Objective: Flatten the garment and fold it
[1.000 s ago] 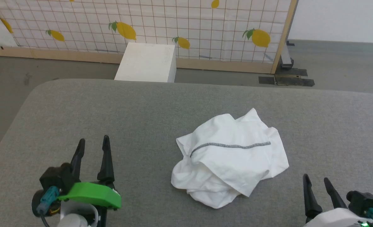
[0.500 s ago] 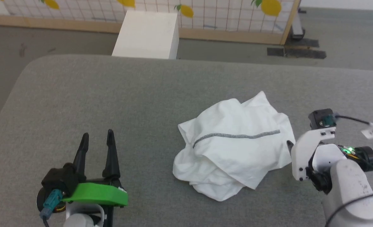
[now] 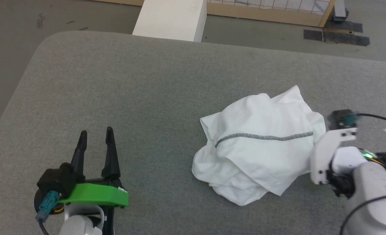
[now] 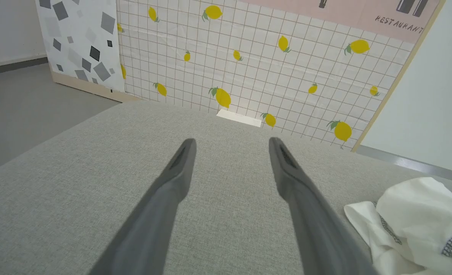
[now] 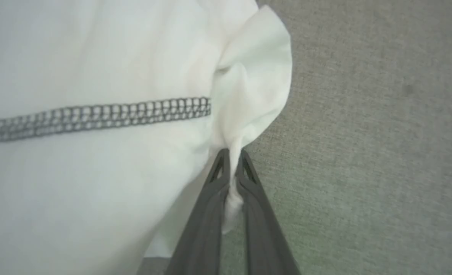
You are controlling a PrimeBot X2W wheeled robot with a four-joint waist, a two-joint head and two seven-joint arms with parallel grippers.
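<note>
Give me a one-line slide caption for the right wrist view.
Right gripper shut on a pinched fold of the crumpled white garment, near its overlock seam, above the grey surface.

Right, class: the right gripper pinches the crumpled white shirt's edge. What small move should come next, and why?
Probably lift the right gripper slightly and draw it outward. It is shut on a fold at the edge of the white shirt, which lies bunched on the grey table; the left gripper is open, apart from it.

The table [image 3: 114, 81] is overlooked from the head, skimmed low from the left wrist; the garment [image 3: 261, 153] — shared by all views — is seen closest from the right wrist.
</note>
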